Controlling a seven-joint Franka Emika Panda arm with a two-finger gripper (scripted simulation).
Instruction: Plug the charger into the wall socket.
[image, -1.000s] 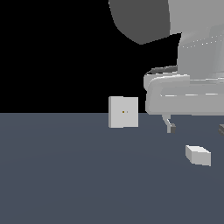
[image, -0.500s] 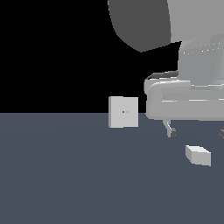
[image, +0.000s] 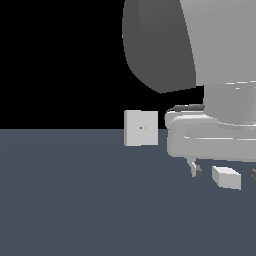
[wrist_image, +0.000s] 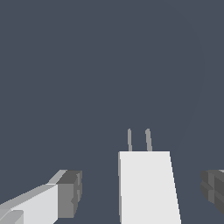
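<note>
Exterior view: the charger (image: 226, 177) lies flat on the dark counter (image: 75, 200), toward the exterior view's right and nearer the camera than the wall socket (image: 141, 128). The socket stands upright farther back, well apart from the charger, with two tiny yellowish dots at its centre. The arm's bulky white body fills the upper right of this view and hangs directly over the charger.

Wrist view: the pincer (wrist_image: 142, 192) is spread wide, one dark pad on each side of the charger (wrist_image: 148, 186), with clear counter showing between each pad and the block. It holds nothing. Two thin grey prongs (wrist_image: 139, 140) project from one end of the block.

Handling, as a judgement: the charger looks like a small, rigid, light block with smooth plain faces, so it may slip or twist under a loose grip. The sensible hold is across its two long flanks, near the middle of the body and clear of the prongs, which look slender and are best kept free for insertion.

Comparison of views: only the wrist view shows the prongs and the pads straddling the block. Only the exterior view shows the socket and its position relative to the charger; there one finger (image: 194, 169) is visible left of the block, the other lies at the frame's edge.
</note>
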